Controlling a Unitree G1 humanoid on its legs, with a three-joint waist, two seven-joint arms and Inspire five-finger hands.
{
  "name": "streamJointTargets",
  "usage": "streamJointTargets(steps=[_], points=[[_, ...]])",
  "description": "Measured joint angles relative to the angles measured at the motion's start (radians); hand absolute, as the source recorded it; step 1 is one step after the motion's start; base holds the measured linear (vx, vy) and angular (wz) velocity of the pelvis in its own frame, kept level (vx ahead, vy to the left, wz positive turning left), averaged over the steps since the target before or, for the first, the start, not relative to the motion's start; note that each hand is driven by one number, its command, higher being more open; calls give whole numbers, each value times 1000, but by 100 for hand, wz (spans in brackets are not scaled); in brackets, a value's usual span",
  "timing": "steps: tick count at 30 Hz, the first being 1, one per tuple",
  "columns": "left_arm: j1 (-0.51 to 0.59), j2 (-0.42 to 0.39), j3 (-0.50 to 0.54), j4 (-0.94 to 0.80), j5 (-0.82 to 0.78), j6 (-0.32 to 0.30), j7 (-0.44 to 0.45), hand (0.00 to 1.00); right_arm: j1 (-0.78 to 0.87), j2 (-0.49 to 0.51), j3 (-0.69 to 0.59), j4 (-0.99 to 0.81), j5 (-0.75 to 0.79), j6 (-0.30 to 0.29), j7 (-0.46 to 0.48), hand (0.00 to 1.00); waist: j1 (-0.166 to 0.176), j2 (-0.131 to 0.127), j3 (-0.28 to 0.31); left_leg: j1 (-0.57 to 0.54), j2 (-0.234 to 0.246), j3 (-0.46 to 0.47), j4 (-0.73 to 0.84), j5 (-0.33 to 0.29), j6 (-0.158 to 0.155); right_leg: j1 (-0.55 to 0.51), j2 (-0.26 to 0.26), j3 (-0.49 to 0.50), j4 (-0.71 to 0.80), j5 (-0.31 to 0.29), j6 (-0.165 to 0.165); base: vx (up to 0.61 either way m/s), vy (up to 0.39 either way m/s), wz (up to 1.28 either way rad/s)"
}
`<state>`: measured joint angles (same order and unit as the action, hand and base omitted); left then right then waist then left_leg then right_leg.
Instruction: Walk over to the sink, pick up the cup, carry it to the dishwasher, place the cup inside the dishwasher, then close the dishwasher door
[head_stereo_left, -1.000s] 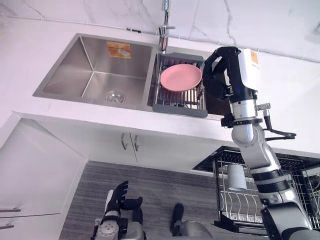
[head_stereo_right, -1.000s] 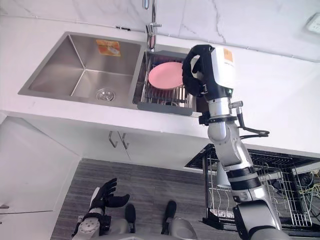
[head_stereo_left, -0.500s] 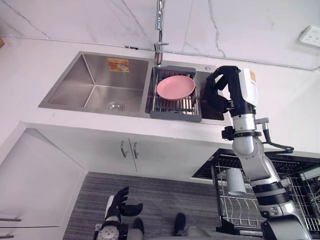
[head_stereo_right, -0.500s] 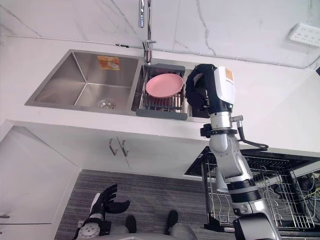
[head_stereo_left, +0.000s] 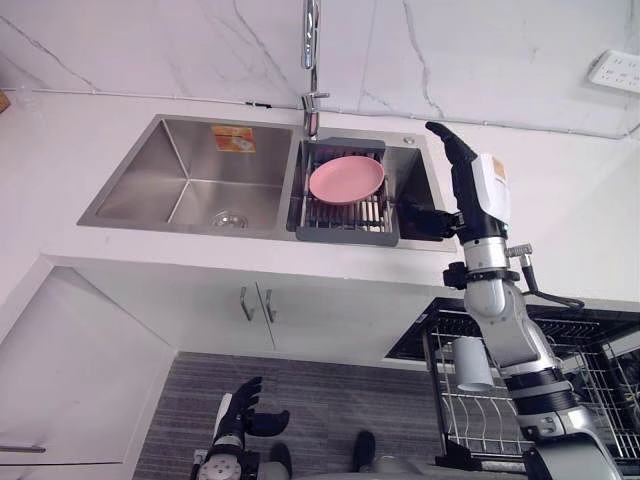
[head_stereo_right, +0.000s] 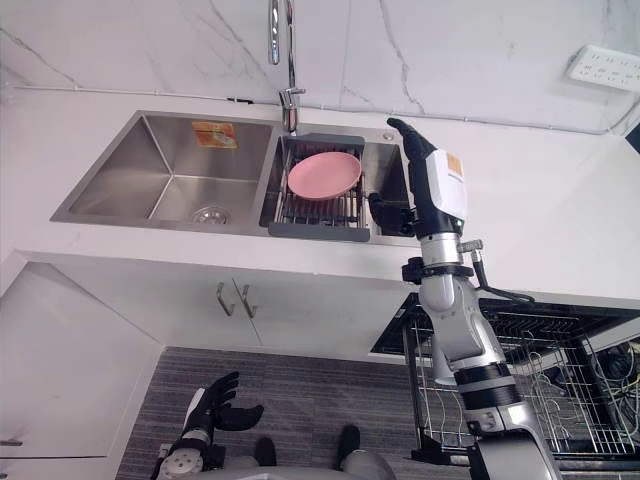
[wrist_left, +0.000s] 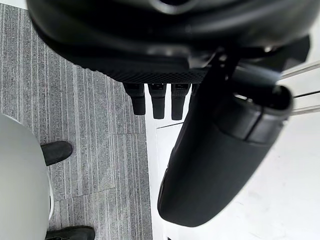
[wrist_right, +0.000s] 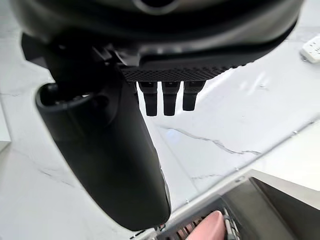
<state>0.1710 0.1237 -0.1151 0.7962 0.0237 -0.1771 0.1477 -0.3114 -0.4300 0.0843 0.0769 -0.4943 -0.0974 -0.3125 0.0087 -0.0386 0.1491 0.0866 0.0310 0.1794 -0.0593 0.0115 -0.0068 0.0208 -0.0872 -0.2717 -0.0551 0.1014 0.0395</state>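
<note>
Pink plate (head_stereo_left: 346, 179) rests in a drainer basket (head_stereo_left: 340, 235); cup (head_stereo_left: 472, 363) sits in dishwasher rack (head_stereo_left: 470, 415).

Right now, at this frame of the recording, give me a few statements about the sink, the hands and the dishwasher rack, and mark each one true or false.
1. The pink plate lies in the grey rack in the right basin of the sink. True.
2. The right hand grips a cup. False: it is raised over the sink's right end with straight fingers and holds nothing.
3. A white cup sits in the pulled-out dishwasher rack. True.
4. The left hand rests on the counter. False: it hangs low over the grey floor, fingers relaxed and empty.
</note>
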Motion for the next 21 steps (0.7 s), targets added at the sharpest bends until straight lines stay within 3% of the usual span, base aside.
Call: streamJointTargets(steps=[9, 13, 21], points=[[0, -2, -1, 5, 0, 0, 0, 90, 2, -1, 15, 89, 0, 6, 23, 90, 0, 4, -3, -3, 3, 1, 0, -2, -3, 0, 1, 1, -9, 1, -2, 0, 0, 0], [1, -13, 0, 17, 0, -1, 1, 90, -34, -7, 62, 190, -1, 17, 44, 90, -7, 21, -13, -8, -3, 0, -8, -3, -3, 0, 4, -2, -29, 10, 1, 0, 0, 0], [3, -12, 5, 17, -1, 0, 3, 90, -34, -7, 62, 190, 0, 19, 43, 90, -20, 20, -13, -7, 1, 18, -10, -3, -3, -6, 2, 9, -29, 12, 2, 0, 0, -5]])
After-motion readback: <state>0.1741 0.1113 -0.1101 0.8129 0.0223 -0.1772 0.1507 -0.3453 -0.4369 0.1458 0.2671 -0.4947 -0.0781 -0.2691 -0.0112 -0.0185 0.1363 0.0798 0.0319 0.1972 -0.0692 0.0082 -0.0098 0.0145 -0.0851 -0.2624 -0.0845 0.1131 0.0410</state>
